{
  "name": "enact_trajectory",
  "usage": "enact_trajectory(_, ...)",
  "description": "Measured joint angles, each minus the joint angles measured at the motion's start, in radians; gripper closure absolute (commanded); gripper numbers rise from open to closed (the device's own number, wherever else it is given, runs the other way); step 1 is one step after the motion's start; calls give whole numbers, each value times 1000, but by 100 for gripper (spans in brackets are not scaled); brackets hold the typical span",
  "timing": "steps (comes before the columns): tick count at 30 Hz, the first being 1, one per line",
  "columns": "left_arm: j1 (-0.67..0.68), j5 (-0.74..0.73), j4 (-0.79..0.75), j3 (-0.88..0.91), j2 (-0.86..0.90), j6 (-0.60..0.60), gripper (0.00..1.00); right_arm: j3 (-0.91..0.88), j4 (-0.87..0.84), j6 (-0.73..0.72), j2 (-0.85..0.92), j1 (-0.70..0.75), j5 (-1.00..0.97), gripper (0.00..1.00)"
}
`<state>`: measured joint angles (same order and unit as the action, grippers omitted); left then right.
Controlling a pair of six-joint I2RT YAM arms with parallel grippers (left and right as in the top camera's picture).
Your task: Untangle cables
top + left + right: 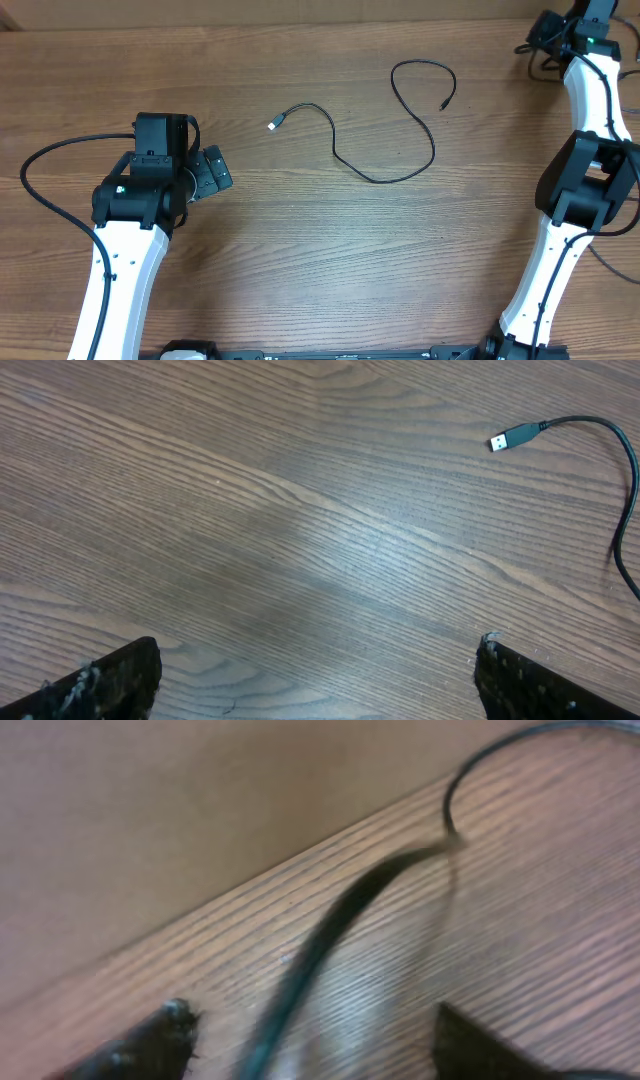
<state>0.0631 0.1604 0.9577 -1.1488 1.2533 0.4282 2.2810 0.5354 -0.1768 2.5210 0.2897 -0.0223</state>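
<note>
Clearly spread, the left fingers [545, 685] hover over the wooden table [250, 540] with nothing between them. One thin black cable [385, 181] lies loose mid-table in an open S-curve, with its silver plug [275, 123] nearest the left arm and its small dark plug [443, 104] at the other end. At the table's far right edge, the right fingers [150, 1040] stand apart too. A blurred black cord [320, 945] runs between them; whether it touches either, I cannot tell.

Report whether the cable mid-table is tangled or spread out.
Spread out: the cable lies in open curves, never crossing itself.
</note>
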Motion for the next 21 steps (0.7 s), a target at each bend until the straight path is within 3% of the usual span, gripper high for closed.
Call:
enact_trajectory(10,0,0,0,0,0,0,0,0,134,-7,-187,4,-5,0)
enact_trajectory(17,0,0,0,0,0,0,0,11,391,-111,-312,21,-151,0)
enact_trajectory(18,0,0,0,0,0,0,0,11,446,-140,-311,26,-185,7)
enact_trajectory(21,0,0,0,0,0,0,0,-26,550,-240,-306,47,-277,48)
